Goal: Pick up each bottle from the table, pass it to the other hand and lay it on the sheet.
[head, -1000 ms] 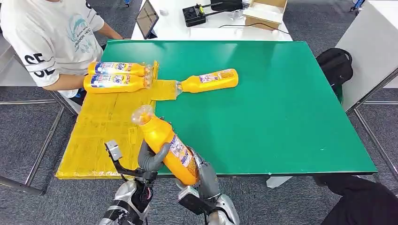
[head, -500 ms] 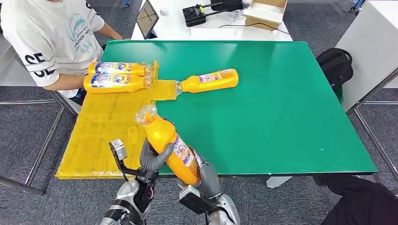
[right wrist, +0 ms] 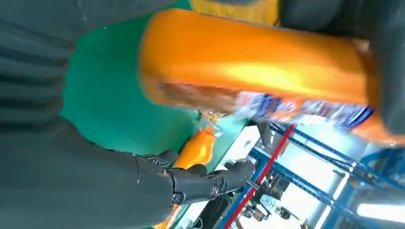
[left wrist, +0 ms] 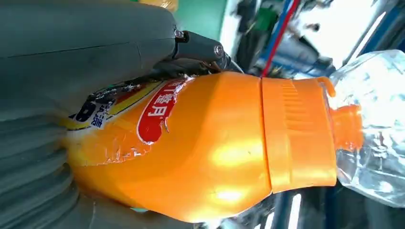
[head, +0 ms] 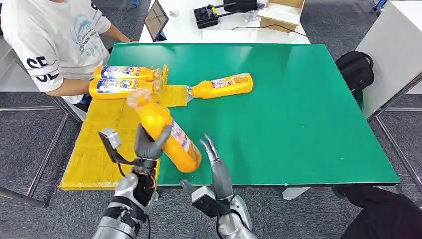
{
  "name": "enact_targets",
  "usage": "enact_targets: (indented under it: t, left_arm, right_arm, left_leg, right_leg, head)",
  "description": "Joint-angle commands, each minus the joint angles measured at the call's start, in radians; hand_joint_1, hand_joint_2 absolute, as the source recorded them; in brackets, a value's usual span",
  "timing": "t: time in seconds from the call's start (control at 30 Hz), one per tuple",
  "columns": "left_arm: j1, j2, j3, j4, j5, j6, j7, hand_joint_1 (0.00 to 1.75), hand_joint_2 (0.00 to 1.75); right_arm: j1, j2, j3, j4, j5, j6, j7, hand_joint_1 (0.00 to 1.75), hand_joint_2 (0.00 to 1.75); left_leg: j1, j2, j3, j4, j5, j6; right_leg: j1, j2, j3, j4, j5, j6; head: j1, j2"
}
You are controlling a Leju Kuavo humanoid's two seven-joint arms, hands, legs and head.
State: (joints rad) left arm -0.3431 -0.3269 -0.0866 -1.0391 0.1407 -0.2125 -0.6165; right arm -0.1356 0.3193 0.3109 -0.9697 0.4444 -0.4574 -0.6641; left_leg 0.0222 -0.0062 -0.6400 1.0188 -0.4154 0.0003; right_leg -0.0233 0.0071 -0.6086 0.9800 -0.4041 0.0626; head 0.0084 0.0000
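Note:
My left hand (head: 148, 144) grips an orange bottle (head: 166, 134) around its middle and holds it tilted above the seam between the yellow sheet (head: 102, 134) and the green table (head: 278, 114), clear cap toward the sheet. The left wrist view has the same bottle (left wrist: 200, 143) close up against my left hand (left wrist: 95, 47). My right hand (head: 215, 162) stands open just right of the bottle's base, fingers spread and apart from it; its fingers (right wrist: 200, 183) hold nothing below the bottle (right wrist: 258, 62). Another bottle (head: 222, 85) lies on the table. Two bottles (head: 124, 73) (head: 122, 88) lie on the sheet.
A person in a white shirt (head: 54, 40) sits at the sheet's far left corner. Behind the green table stands a white table with a tablet (head: 155, 20) and a cardboard box (head: 281, 12). A black bag (head: 356, 67) sits on the floor at the right.
My right hand has let go of the bottle's base and opened. My left hand has carried the bottle up and to the left, toward the sheet.

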Motion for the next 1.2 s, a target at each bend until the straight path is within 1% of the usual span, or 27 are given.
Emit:
enact_targets:
  t: [0.03, 0.07, 0.1, 0.13, 0.17, 0.2, 0.23, 0.27, 0.4, 0.43, 0.47, 0.5, 0.53, 0.57, 0.6, 0.7, 0.73, 0.77, 0.8, 0.87, 0.93, 1.0, 1.03, 1.07, 1.1, 1.17, 1.2]
  left_arm:
    - [-0.078, 0.019, 0.091, -0.009, 0.002, 0.061, -0.009, 1.75, 1.75]
    - [-0.082, 0.026, 0.093, -0.022, -0.036, 0.113, -0.029, 1.75, 1.75]
    - [-0.082, 0.032, 0.093, -0.036, -0.110, 0.210, -0.062, 1.75, 1.75]
    - [-0.083, 0.049, 0.082, -0.060, -0.235, 0.353, -0.082, 1.75, 1.75]
    - [-0.089, 0.081, 0.052, -0.065, -0.412, 0.544, -0.082, 1.75, 1.75]
    - [-0.113, 0.107, 0.023, 0.014, -0.658, 0.817, -0.082, 1.75, 1.75]
    - [-0.138, 0.114, 0.025, 0.084, -0.739, 0.880, -0.064, 1.75, 1.75]
    - [-0.153, 0.113, 0.034, 0.121, -0.740, 0.887, -0.075, 1.75, 1.75]
    - [-0.153, 0.113, 0.034, 0.121, -0.740, 0.887, -0.075, 1.75, 1.75]
    - [-0.163, 0.073, 0.170, 0.142, -1.033, 0.911, -0.055, 1.75, 1.75]
    - [-0.189, 0.045, 0.266, 0.188, -1.200, 0.911, -0.033, 1.75, 1.75]
    - [-0.189, 0.030, 0.356, 0.131, -1.470, 0.911, -0.004, 1.75, 1.75]
    - [-0.212, 0.035, 0.372, 0.172, -1.552, 0.911, 0.034, 1.75, 1.75]
    - [-0.217, 0.058, 0.355, 0.158, -1.653, 0.911, 0.103, 1.75, 1.75]
    - [-0.221, 0.072, 0.330, 0.171, -1.686, 0.911, 0.135, 1.75, 1.75]
    - [-0.221, 0.072, 0.330, 0.171, -1.686, 0.911, 0.135, 1.75, 1.75]
    - [-0.241, 0.161, 0.178, 0.218, -1.712, 0.911, 0.309, 1.75, 1.75]
    - [-0.249, 0.184, 0.128, 0.235, -1.712, 0.911, 0.346, 1.75, 1.75]
    - [-0.298, 0.237, 0.024, 0.348, -1.712, 0.911, 0.452, 1.75, 1.75]
    - [-0.343, 0.286, -0.053, 0.455, -1.673, 0.911, 0.506, 1.75, 1.75]
    - [-0.392, 0.278, -0.001, 0.600, -1.701, 0.911, 0.495, 1.75, 1.75]
    - [-0.399, 0.293, -0.051, 0.669, -1.707, 0.911, 0.523, 1.75, 1.75]
    - [-0.414, 0.280, -0.025, 0.720, -1.685, 0.911, 0.515, 1.75, 1.75]
    - [-0.417, 0.277, -0.012, 0.741, -1.685, 0.911, 0.512, 1.75, 1.75]
    - [-0.417, 0.273, 0.011, 0.756, -1.666, 0.911, 0.500, 1.75, 1.75]
    - [-0.417, 0.268, 0.036, 0.776, -1.647, 0.880, 0.495, 1.75, 1.75]
    - [-0.417, 0.267, 0.049, 0.779, -1.637, 0.864, 0.488, 1.75, 1.75]
  right_arm:
    - [-0.026, -0.001, -0.031, -0.018, -0.040, -0.007, -0.034, 0.00, 0.00]
    - [-0.025, -0.003, -0.026, -0.028, -0.052, -0.010, -0.034, 0.00, 0.00]
    - [-0.024, -0.007, -0.015, -0.044, -0.068, -0.009, -0.034, 0.00, 0.00]
    - [-0.023, -0.009, -0.001, -0.061, -0.079, -0.023, -0.034, 0.00, 0.00]
    - [-0.017, -0.013, 0.020, -0.100, -0.098, -0.035, -0.034, 0.00, 0.00]
    - [-0.007, -0.020, 0.046, -0.136, -0.112, -0.062, -0.034, 0.00, 0.00]
    - [0.001, -0.024, 0.063, -0.173, -0.132, -0.079, -0.034, 0.00, 0.00]
    - [0.004, -0.023, 0.066, -0.174, -0.131, -0.082, -0.034, 0.00, 0.00]
    - [0.004, -0.023, 0.066, -0.174, -0.131, -0.082, -0.034, 0.00, 0.00]
    - [0.011, -0.036, 0.095, -0.223, -0.150, -0.114, -0.034, 0.00, 0.00]
    - [0.012, -0.047, 0.121, -0.257, -0.175, -0.129, -0.034, 0.00, 0.00]
    - [0.013, -0.056, 0.150, -0.295, -0.180, -0.156, -0.034, 0.00, 0.00]
    - [0.014, -0.058, 0.165, -0.317, -0.185, -0.161, -0.034, 0.00, 0.00]
    - [0.015, -0.060, 0.179, -0.342, -0.187, -0.166, -0.034, 0.00, 0.00]
    - [0.016, -0.061, 0.184, -0.348, -0.181, -0.173, -0.034, 0.00, 0.00]
    - [0.016, -0.061, 0.184, -0.348, -0.181, -0.173, -0.034, 0.00, 0.00]
    - [0.014, -0.066, 0.207, -0.367, -0.182, -0.181, -0.034, 0.00, 0.00]
    - [0.014, -0.067, 0.212, -0.370, -0.183, -0.188, -0.034, 0.00, 0.00]
    - [0.010, -0.070, 0.228, -0.377, -0.189, -0.187, -0.034, 0.00, 0.00]
    - [0.006, -0.068, 0.242, -0.377, -0.200, -0.186, -0.034, 0.00, 0.00]
    - [0.004, -0.064, 0.242, -0.382, -0.216, -0.188, -0.034, 0.00, 0.00]
    - [0.005, -0.061, 0.234, -0.382, -0.223, -0.173, -0.034, 0.00, 0.00]
    - [0.006, -0.065, 0.237, -0.383, -0.224, -0.178, -0.034, 0.00, 0.00]
    - [0.007, -0.065, 0.234, -0.385, -0.227, -0.176, -0.034, 0.00, 0.00]
    - [0.008, -0.066, 0.234, -0.384, -0.229, -0.178, -0.034, 0.00, 0.00]
    - [0.008, -0.063, 0.226, -0.371, -0.236, -0.167, -0.034, 0.00, 0.00]
    - [0.009, -0.061, 0.223, -0.364, -0.237, -0.161, -0.034, 0.00, 0.00]
  left_leg:
    - [0.000, 0.001, 0.002, 0.000, -0.001, 0.001]
    - [0.000, 0.001, 0.006, 0.000, -0.003, 0.001]
    - [0.000, 0.002, 0.003, 0.000, -0.002, 0.001]
    - [0.000, 0.002, 0.006, 0.000, -0.003, 0.001]
    - [0.000, 0.002, 0.005, 0.000, -0.003, 0.001]
    - [0.000, 0.002, 0.002, 0.000, -0.001, 0.001]
    - [0.000, 0.003, 0.004, 0.000, -0.002, 0.001]
    - [0.000, 0.001, 0.003, -0.001, -0.001, 0.001]
    - [0.000, 0.000, 0.003, -0.001, 0.000, 0.001]
    - [0.000, 0.000, 0.004, -0.001, -0.001, 0.001]
    - [0.000, 0.000, 0.003, -0.001, -0.001, 0.001]
    - [0.000, 0.001, 0.005, 0.000, -0.002, 0.001]
    - [0.000, 0.004, 0.003, 0.000, -0.002, 0.001]
    - [0.000, 0.005, 0.004, 0.001, -0.002, 0.001]
    - [0.000, 0.003, 0.002, 0.000, -0.001, 0.001]
    - [0.000, 0.001, 0.003, -0.001, -0.001, 0.000]
    - [0.000, 0.001, 0.005, -0.001, -0.001, 0.000]
    - [0.000, 0.001, 0.005, -0.001, -0.001, 0.000]
    - [0.000, 0.001, 0.006, -0.001, -0.002, 0.000]
    - [0.000, -0.001, 0.006, -0.001, -0.001, 0.000]
    - [0.000, 0.000, 0.003, -0.001, 0.000, 0.000]
    - [0.001, -0.001, 0.003, -0.001, 0.000, 0.000]
    - [0.001, -0.001, 0.006, -0.001, -0.001, 0.001]
    - [0.001, -0.001, 0.004, -0.001, 0.000, 0.000]
    - [0.001, 0.000, 0.007, -0.001, -0.001, 0.000]
    - [0.001, 0.002, 0.004, -0.001, 0.000, 0.000]
    - [0.001, 0.002, 0.006, -0.001, -0.001, 0.000]
  right_leg:
    - [0.001, 0.000, 0.002, 0.000, -0.001, -0.002]
    - [0.001, 0.000, 0.005, 0.000, -0.002, -0.004]
    - [0.000, 0.001, 0.003, 0.000, -0.001, -0.003]
    - [0.001, 0.001, 0.005, 0.000, -0.002, -0.004]
    - [0.001, 0.001, 0.004, 0.001, -0.002, -0.003]
    - [0.001, 0.001, 0.001, 0.000, -0.001, -0.002]
    - [0.001, 0.001, 0.003, 0.001, -0.002, -0.004]
    - [0.000, 0.000, 0.003, 0.000, -0.001, -0.003]
    - [0.000, -0.001, 0.002, -0.001, -0.001, -0.002]
    - [0.001, -0.001, 0.004, -0.001, -0.001, -0.002]
    - [0.000, 0.000, 0.003, 0.000, -0.001, -0.002]
    - [0.000, 0.001, 0.004, 0.000, -0.001, -0.003]
    - [0.001, 0.003, 0.002, 0.000, -0.001, -0.002]
    - [0.001, 0.003, 0.003, 0.000, -0.001, -0.003]
    - [0.000, 0.001, 0.001, 0.001, -0.001, -0.002]
    - [0.000, 0.000, 0.002, 0.000, -0.001, -0.003]
    - [0.001, -0.001, 0.004, 0.000, -0.002, -0.003]
    - [0.001, 0.000, 0.004, 0.000, -0.002, -0.003]
    - [0.001, -0.001, 0.004, 0.000, -0.002, -0.004]
    - [0.001, -0.002, 0.005, 0.001, -0.002, -0.004]
    - [0.001, -0.001, 0.001, 0.000, -0.001, -0.002]
    - [0.001, -0.002, 0.002, 0.000, -0.001, -0.002]
    - [0.002, -0.002, 0.005, 0.000, -0.002, -0.003]
    - [0.001, -0.001, 0.003, 0.000, -0.001, -0.002]
    - [0.001, 0.000, 0.006, 0.000, -0.002, -0.003]
    - [0.000, 0.002, 0.002, 0.001, 0.000, -0.002]
    - [0.000, 0.001, 0.004, 0.001, -0.001, -0.003]
  head:
    - [0.000, 0.000]
    - [0.000, 0.000]
    - [0.000, 0.000]
    - [0.000, 0.000]
    - [0.000, 0.000]
    - [0.000, 0.000]
    - [0.000, 0.000]
    - [0.000, 0.000]
    - [0.000, 0.000]
    - [0.000, 0.000]
    - [0.000, 0.000]
    - [0.000, 0.000]
    - [0.000, 0.000]
    - [0.000, 0.000]
    - [0.000, 0.000]
    - [0.000, 0.000]
    - [0.000, 0.000]
    - [0.000, 0.000]
    - [0.000, 0.000]
    - [0.000, 0.000]
    - [0.000, 0.000]
    - [0.000, 0.000]
    - [0.000, 0.000]
    - [0.000, 0.000]
    - [0.000, 0.000]
    - [0.000, 0.000]
    - [0.000, 0.000]
